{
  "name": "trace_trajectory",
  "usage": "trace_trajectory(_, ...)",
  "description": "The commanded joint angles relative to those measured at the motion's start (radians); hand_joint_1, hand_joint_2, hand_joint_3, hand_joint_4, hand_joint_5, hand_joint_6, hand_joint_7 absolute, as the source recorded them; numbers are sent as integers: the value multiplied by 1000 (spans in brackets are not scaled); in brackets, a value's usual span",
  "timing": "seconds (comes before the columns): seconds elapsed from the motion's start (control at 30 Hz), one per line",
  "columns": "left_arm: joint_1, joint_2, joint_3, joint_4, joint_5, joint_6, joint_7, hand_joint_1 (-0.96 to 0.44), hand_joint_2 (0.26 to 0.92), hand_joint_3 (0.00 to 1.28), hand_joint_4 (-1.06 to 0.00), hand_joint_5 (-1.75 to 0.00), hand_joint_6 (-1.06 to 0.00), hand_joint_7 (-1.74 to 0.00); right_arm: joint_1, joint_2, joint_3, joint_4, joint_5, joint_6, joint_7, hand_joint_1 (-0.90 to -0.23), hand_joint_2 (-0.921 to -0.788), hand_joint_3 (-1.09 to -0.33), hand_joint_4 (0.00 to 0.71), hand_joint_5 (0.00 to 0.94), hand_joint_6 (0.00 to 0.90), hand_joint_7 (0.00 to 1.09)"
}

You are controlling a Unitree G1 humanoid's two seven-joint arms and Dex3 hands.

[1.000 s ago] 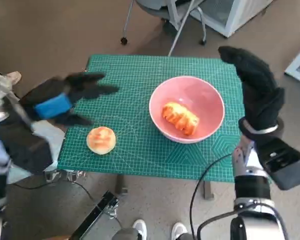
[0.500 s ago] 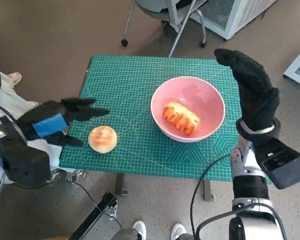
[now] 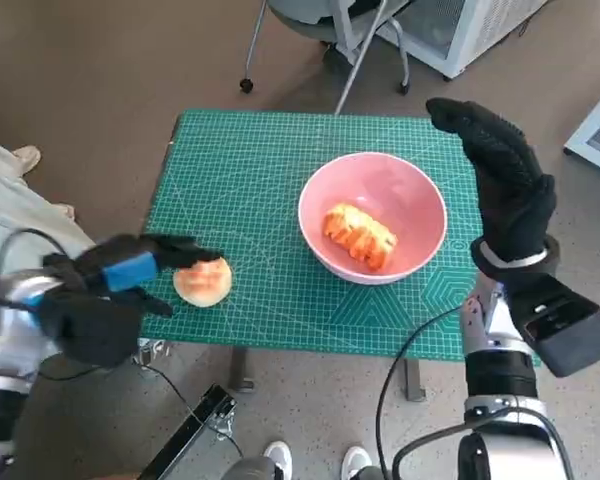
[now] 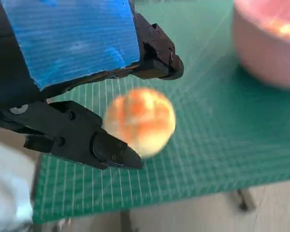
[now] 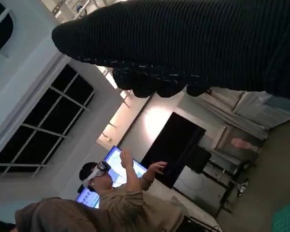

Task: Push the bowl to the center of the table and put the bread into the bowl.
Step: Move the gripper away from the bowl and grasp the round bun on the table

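Golden round bread (image 3: 202, 282) sits lower left on the worktop (image 3: 270, 170), between the left hand's (image 3: 120, 270) spread fingers (image 4: 111, 150), not gripped; right hand (image 3: 500, 185) open, empty, beside the bowl (image 3: 372, 217).

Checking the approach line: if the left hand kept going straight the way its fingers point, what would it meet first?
Most likely the round bread roll: the left hand has fingers spread open on either side of it. Contact isn't clear; beyond lies the pink bowl.
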Motion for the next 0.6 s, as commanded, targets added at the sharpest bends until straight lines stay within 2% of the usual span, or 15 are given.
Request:
trace_trajectory(0.03,-45,-19,-29,58,40,-27,30,-120,804,2,-296,0,-445,-13,15,-9,-2,1,3,14,12,-530,-921,-645,342,0,40,753)
trace_trajectory(0.13,-51,-20,-33,70,43,-36,35,-122,804,2,-294,0,-444,-11,15,-8,-2,0,3,15,13,-530,-921,-645,342,0,39,755)
trace_trajectory(0.4,-142,-117,-144,348,196,-123,234,-84,828,13,-327,-15,-443,-7,22,-14,-2,-12,-4,21,9,-526,-921,-647,343,1,42,764)
trace_trajectory(0.5,-166,-131,-175,409,238,-147,301,-61,856,24,-376,-32,-456,-12,23,-15,-2,-14,-6,22,8,-528,-921,-647,343,1,43,767)
trace_trajectory(0.6,-188,-140,-205,456,282,-170,372,-34,898,39,-511,-74,-541,-49,23,-16,-2,-16,-6,24,8,-531,-921,-646,342,0,43,769)
